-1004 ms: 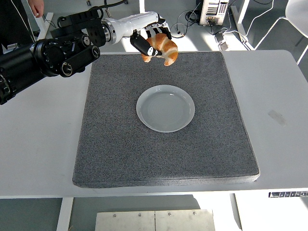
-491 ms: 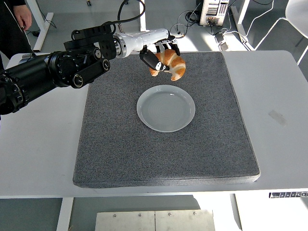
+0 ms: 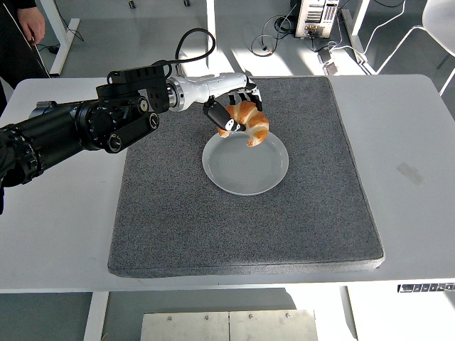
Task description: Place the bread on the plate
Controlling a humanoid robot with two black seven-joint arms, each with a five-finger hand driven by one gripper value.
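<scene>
The left hand [image 3: 233,111] is closed around the bread [image 3: 248,122], its dark fingers [image 3: 215,117] wrapped over the near and left side of the roll while the white forearm runs back to the bulky black arm joints at the picture's left. The bread is a croissant — golden brown, curved, with one pale-tipped end hanging down below the fingers. It hangs over the far rim of the plate [image 3: 245,177], just below and in front of the hand; whether its lower tip touches the rim cannot be told from this height. The fingers on the far side of the bread are mostly hidden behind it, and the palm is not visible at all.

The plate is round, pale and glossy, bare inside, and sits on a dark grey mat [image 3: 178,227] that spreads well beyond the hand on every side. The mat lies on the white table [image 3: 412,142], which shows open surface to the right of the hand and along the near edge. Farther left, beyond the arm, a person's hand [image 3: 32,25] and dark sleeve show at the top corner, cut off by the picture's edge — well apart from the robot hand.
</scene>
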